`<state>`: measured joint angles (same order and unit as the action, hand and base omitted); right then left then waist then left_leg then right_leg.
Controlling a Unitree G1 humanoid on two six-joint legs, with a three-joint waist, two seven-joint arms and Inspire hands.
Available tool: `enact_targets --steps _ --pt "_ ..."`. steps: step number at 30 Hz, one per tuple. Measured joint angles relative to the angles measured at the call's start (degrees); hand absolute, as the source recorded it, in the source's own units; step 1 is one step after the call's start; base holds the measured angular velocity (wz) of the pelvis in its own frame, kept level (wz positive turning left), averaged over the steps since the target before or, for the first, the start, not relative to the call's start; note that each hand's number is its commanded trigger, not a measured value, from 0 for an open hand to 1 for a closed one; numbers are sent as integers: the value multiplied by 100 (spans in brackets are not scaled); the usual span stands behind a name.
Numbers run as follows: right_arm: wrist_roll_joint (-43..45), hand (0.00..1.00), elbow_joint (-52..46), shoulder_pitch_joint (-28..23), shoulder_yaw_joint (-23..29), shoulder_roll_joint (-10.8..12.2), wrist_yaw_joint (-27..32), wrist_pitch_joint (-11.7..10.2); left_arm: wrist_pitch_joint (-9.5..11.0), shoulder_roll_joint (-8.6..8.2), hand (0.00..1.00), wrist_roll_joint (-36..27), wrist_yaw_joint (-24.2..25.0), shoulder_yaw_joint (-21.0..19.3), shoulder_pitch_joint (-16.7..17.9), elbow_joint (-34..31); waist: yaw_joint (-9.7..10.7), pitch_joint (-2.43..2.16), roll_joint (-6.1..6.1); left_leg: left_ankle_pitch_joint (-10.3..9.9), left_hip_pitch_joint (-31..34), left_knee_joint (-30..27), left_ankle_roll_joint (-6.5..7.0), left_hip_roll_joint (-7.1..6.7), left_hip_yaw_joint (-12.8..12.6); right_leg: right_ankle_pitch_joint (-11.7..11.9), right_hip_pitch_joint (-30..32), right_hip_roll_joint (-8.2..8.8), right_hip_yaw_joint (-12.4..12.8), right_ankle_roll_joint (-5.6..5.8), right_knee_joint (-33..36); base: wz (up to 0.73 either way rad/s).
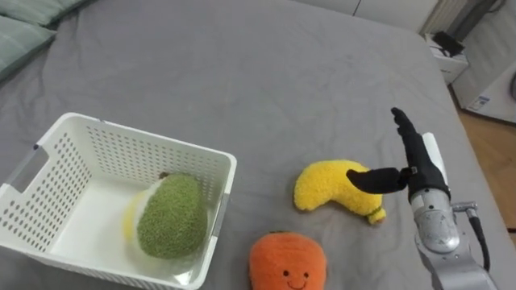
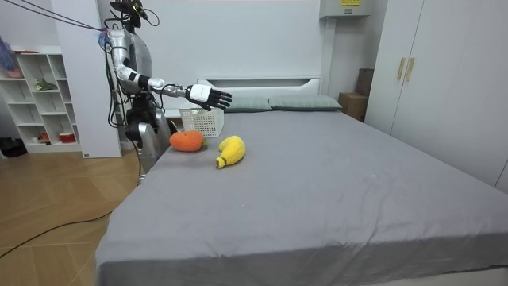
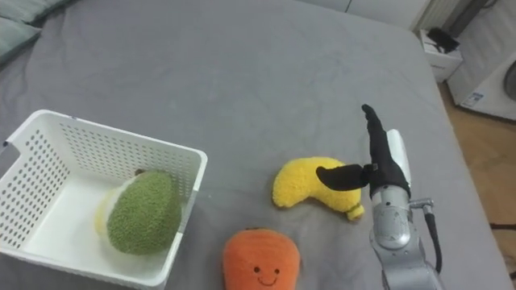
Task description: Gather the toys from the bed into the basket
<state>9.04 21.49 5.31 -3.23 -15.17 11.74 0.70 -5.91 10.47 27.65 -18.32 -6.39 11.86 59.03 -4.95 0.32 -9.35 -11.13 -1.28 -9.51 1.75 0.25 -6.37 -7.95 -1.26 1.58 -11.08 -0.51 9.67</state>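
- Just right of the banana (image 1: 322, 190): right hand (image 1: 414, 161) is hovering, fingers straight, thumb reaching left above it.
- Banana is lying with its long axis left-right; basket (image 1: 137, 157) is sitting further left.

**Right hand out over the bed**

From the room camera I see the robot standing at the room view's left side of the grey bed (image 2: 317, 183), towards the headboard end. Its right hand (image 2: 210, 97) reaches above the cover, fingers straight and spread, touching nothing. Below the hand sits a white basket (image 2: 205, 121). An orange plush toy (image 2: 186, 141) lies just in front of the basket, and a yellow plush banana (image 2: 230, 151) lies near it. Pillows (image 2: 298, 102) lie by the headboard. A white shelf unit (image 2: 40, 87) stands behind the robot.
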Motion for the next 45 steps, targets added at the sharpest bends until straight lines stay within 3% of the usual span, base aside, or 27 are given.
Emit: enact_targets --steps 7,10,12,16,24,30,32,35,41,45 --pt "21 0 835 632 -16 -144 216 14 8 128 0 -1 17 99 -152 -18 -66 4 -32 9 354 -141 12 13 0 50 307 9 -20 -3 8 0" --pt "52 0 1475 973 -35 -287 354 -21 32 179 0 -17 19 104 -265 -30 -168 30 3 12 525 -181 17 26 2 65 452 17 -49 -3 5 4" --pt "26 0 1829 1120 -258 -499 399 -23 99 205 0 -113 17 115 -409 39 -313 22 -10 19 751 -226 25 27 33 92 641 29 -114 -10 12 8" --pt "57 0 2459 1499 -290 -520 394 -17 93 197 0 -115 18 214 -457 76 -359 75 72 53 961 -239 47 22 39 109 858 53 -169 -6 8 4" --pt "281 0 3625 2102 -558 -644 458 14 5 237 0 -340 -20 488 -541 73 -497 89 127 69 1308 -326 47 -9 268 108 1081 84 -416 -6 3 14" --pt "393 0 3884 2341 -936 -874 525 11 17 237 0 -343 -11 676 -595 68 -628 94 124 87 1410 -325 44 -20 410 108 1110 93 -637 -6 -9 16" --pt "511 0 3888 2358 -971 -883 529 11 44 236 0 -343 -14 712 -609 67 -665 100 118 102 1458 -324 40 -23 429 108 1145 96 -649 -6 -9 8" --pt "536 0 3899 2411 -1144 -882 534 9 91 235 0 -344 -20 726 -611 62 -676 153 102 125 1507 -317 32 -30 464 108 1178 98 -688 -6 -12 7" --pt "748 0 4107 2411 -1144 -882 533 28 125 222 0 -385 -21 792 -622 61 -699 169 85 180 1658 -324 46 -69 512 108 1280 142 -804 -6 -14 8" --pt "974 0 4142 2412 -1144 -882 533 28 142 231 0 -804 -34 892 -726 77 -699 180 84 230 1779 -331 69 -104 558 108 1363 184 -909 -6 -10 11"
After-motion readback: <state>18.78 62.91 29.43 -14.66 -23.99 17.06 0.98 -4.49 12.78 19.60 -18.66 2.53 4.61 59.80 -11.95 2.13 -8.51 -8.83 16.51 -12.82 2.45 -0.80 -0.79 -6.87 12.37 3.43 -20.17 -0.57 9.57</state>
